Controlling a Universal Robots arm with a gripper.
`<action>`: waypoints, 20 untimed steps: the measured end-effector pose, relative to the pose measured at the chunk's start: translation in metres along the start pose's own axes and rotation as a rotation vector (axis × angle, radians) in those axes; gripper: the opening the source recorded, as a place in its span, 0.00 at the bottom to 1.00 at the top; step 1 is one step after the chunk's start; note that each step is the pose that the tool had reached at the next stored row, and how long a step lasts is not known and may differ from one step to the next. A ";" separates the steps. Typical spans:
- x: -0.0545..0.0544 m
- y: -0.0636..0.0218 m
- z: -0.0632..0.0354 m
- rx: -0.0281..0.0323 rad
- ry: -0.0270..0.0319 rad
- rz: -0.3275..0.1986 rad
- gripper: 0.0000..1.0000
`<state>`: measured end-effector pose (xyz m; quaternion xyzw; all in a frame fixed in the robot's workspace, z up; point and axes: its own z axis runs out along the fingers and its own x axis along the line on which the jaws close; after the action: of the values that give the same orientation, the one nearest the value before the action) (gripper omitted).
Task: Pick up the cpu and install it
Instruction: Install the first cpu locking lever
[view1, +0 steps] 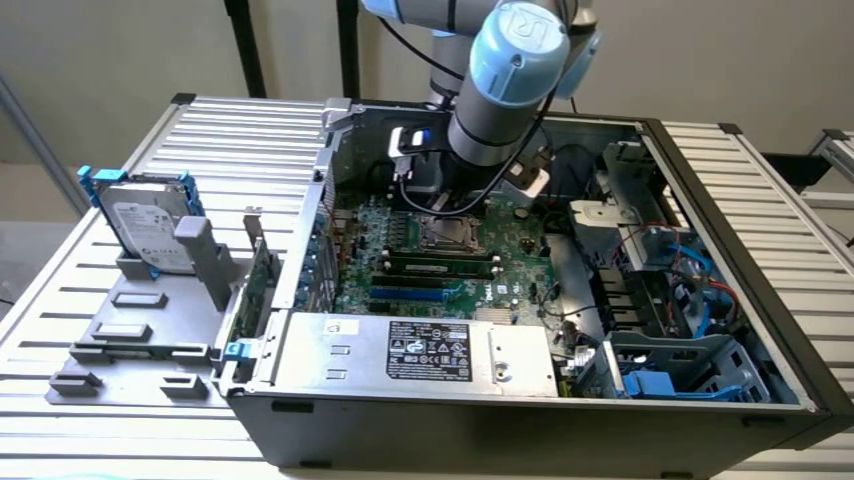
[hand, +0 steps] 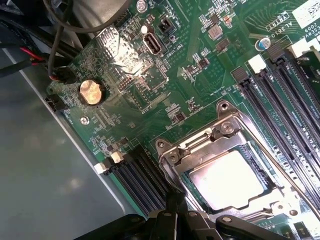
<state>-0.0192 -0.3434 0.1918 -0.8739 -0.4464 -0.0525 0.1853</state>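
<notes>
Cpu (hand: 227, 179) sits flat in motherboard socket (hand: 220, 150), retention frame around it; placing looks done. Pincer (view1: 447, 205) hovers just above socket; fingers are shut

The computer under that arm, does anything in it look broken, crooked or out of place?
Nothing stands out. The cpu lies flat and square inside its metal socket frame on the green motherboard, and no part there looks bent or loose.
</notes>
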 end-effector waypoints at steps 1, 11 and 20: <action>0.001 0.0007 -0.0001 0.0000 -0.0001 0.000 0.11; 0.001 0.0019 -0.0004 -0.0005 -0.0002 0.000 0.11; -0.003 -0.0030 -0.0001 -0.0001 -0.0003 0.000 0.11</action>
<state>-0.0235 -0.3443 0.1919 -0.8739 -0.4464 -0.0524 0.1852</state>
